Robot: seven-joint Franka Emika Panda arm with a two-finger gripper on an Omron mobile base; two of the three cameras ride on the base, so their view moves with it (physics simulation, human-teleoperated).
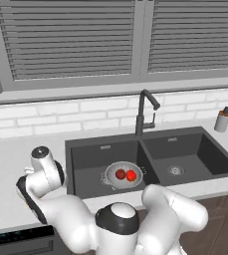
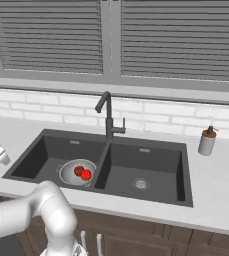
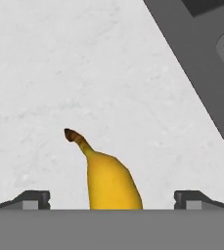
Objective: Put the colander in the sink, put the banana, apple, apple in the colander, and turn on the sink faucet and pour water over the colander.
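Gripper (image 3: 111,200) jaws stand wide apart, straddling the banana (image 3: 109,178) on the counter (image 3: 59,73); descend centred on its thick middle before closing.

Grey slatted window blinds (image 1: 75,37) fill the upper half of both base views, above a pale sill (image 1: 135,87). Below runs a white brick-tile backsplash (image 1: 60,114). A light speckled countertop (image 1: 6,164) spans the middle; dark wood cabinet doors (image 2: 151,240) sit lower right. A soap pump bottle (image 2: 206,140) stands at right.
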